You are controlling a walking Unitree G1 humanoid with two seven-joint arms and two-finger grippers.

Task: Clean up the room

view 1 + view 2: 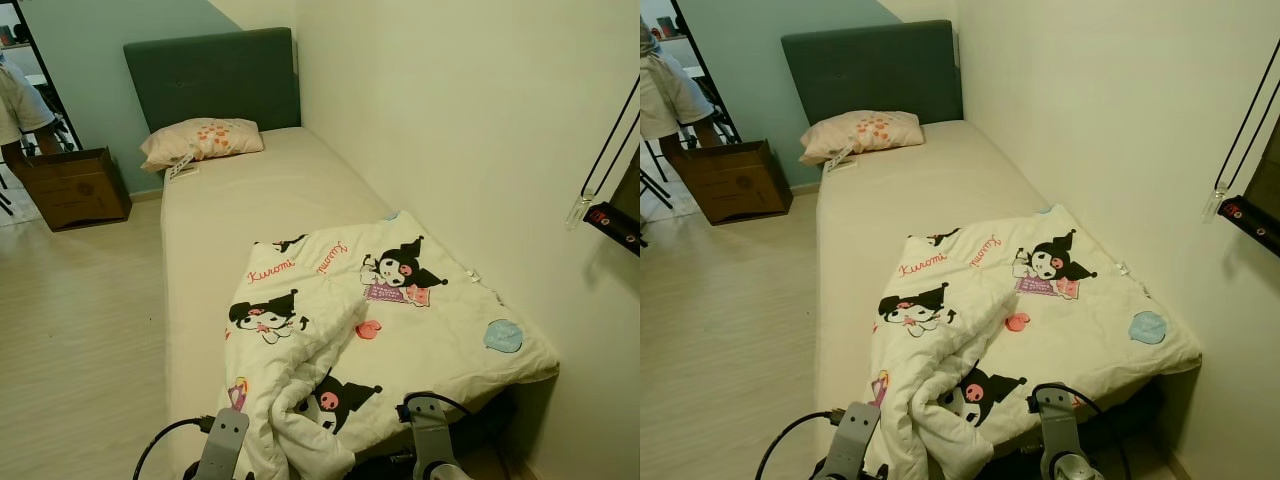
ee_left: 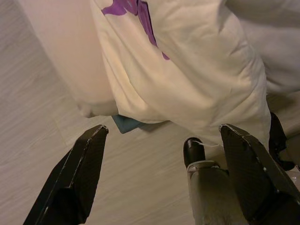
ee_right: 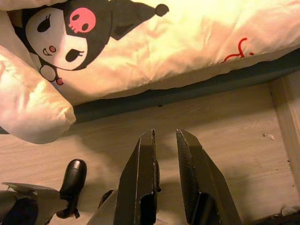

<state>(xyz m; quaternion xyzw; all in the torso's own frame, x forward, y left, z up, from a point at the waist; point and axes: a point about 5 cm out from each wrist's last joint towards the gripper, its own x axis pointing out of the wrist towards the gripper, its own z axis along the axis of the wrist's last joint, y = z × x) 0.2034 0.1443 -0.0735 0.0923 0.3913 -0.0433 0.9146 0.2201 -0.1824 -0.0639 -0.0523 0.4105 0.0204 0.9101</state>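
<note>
While the robot is standing at the foot of the bed, both arms are hanging low over the wooden floor in front of it. The left end effector is pointing down at the floor with its two black fingers spread wide and nothing between them. Just beyond its fingertips, a bunched corner of the blanket is drooping off the edge of the bed, and a small blue-green corner of the bed base is peeking out under that fold. Further ahead of this end effector and off to its left, a brown cardboard box is sitting on the floor by the teal wall, with a person standing partly in view behind it. A pink-patterned pillow is lying at the far end of the bed, against the dark green headboard, well away from both end effectors. The right end effector is also aiming at the floor, its fingers drawn narrow with only a thin gap and gripping nothing. Ahead of its tips, the cartoon-printed blanket is overhanging the dark bed base, crumpled toward the left arm's side and lying flatter toward the wall on the right.
</note>
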